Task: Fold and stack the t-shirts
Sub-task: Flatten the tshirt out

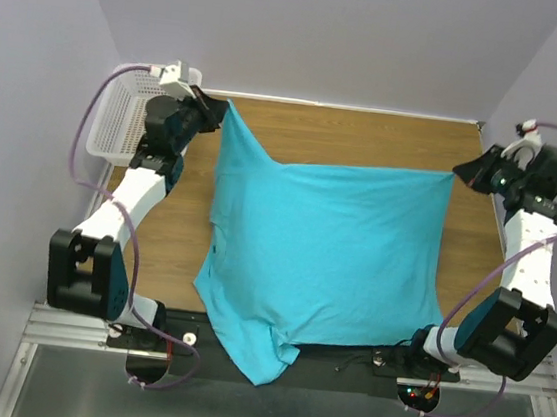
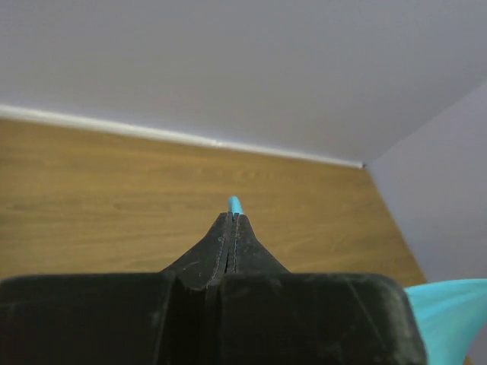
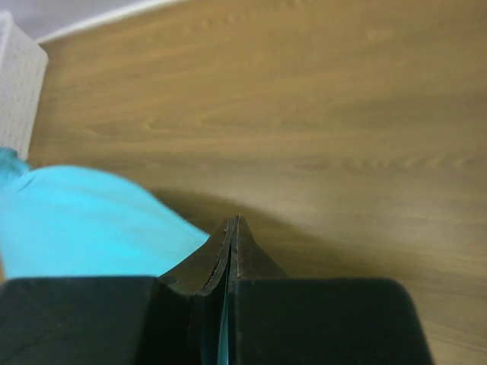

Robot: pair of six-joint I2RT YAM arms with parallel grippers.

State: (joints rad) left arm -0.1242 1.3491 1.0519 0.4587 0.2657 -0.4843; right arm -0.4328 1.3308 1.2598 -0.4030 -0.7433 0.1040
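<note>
The turquoise-blue t-shirt (image 1: 318,258) is held up and stretched between both arms above the wooden table (image 1: 367,138). Its lower end hangs over the table's near edge. My left gripper (image 1: 219,109) is shut on the shirt's far left corner; a blue tip (image 2: 234,204) pokes out past its fingers (image 2: 221,247). My right gripper (image 1: 461,173) is shut on the far right corner; a thin strip of blue cloth (image 3: 223,334) shows between its fingers (image 3: 247,255), and more of the shirt (image 3: 84,220) hangs at the left of that view.
A white plastic mesh basket (image 1: 118,115) stands at the table's far left, right behind my left arm; it also shows in the right wrist view (image 3: 17,84). Purple walls close in the far side and both flanks. A metal rail (image 1: 272,354) runs along the near edge.
</note>
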